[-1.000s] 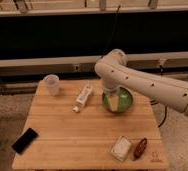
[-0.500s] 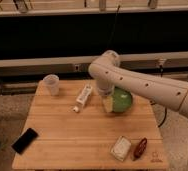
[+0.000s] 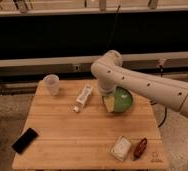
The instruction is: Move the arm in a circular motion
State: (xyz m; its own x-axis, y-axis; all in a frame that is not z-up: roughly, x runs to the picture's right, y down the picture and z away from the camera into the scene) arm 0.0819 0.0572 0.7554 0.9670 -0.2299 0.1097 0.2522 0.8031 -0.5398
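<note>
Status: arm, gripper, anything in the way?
Gripper well above green bowl left rim. Arm bent over table. White tube close beside.

Robot lab or test space (dark railed wall [image 3: 52, 35] behind), wooden table [image 3: 82, 135], white arm [image 3: 137, 82], gripper [image 3: 108, 99] above green bowl [image 3: 124, 100]
</note>
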